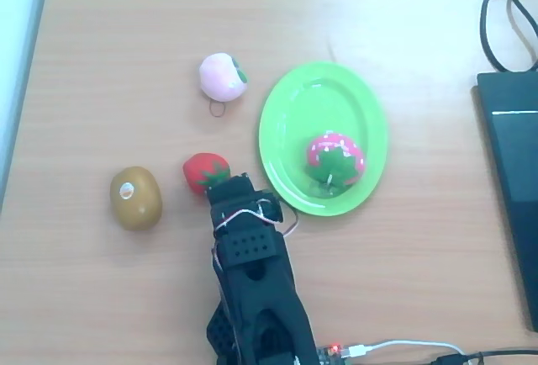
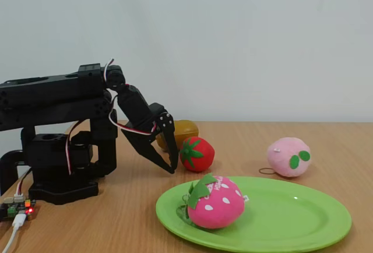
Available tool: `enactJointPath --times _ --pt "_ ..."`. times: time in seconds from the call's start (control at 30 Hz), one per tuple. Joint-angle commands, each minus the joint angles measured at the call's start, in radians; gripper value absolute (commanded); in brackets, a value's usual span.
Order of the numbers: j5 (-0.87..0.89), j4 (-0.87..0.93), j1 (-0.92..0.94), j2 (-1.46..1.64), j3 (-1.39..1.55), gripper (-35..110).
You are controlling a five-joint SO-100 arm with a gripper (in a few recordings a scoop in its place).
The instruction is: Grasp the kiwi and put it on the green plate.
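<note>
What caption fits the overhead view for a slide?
Closed gripper beside red strawberry; kiwi on table, pink strawberry on green plate.

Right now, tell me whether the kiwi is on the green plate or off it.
Off it. The kiwi lies on the bare table left of the red strawberry in the overhead view; the green plate holds a pink strawberry.

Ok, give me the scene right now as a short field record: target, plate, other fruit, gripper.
kiwi: on the table, left of the arm in the overhead view, untouched
green plate: right of the arm, holds a pink strawberry
red strawberry: on the table between kiwi and plate, just beyond the gripper
pink peach: on the table, beyond the plate's left rim
gripper: fingers closed, pointing down, holding nothing
</note>
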Motion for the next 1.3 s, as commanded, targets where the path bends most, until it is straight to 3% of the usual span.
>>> enactJointPath --times 0.0,0.13,0.33,0.43,0.5,0.6,0.67,1.1,1.27 --pt "-0.023 0.018 -0.012 -0.020 -0.091 -8" --pt "-0.028 0.066 -0.074 -0.107 -0.313 -8" --pt "-0.245 0.181 -0.126 -0.259 -0.657 -8" --pt "-0.262 0.242 -0.167 -0.328 -0.787 -8" --pt "-0.416 0.322 -0.210 -0.379 -0.865 -7" --pt "-0.819 0.518 -0.265 -0.448 -1.003 -4" --pt "-0.873 0.589 -0.298 -0.462 -1.035 -4" --pt "-1.138 0.572 -0.282 -0.676 -1.104 -2" --pt "-1.193 0.529 -0.282 -0.719 -1.137 21"
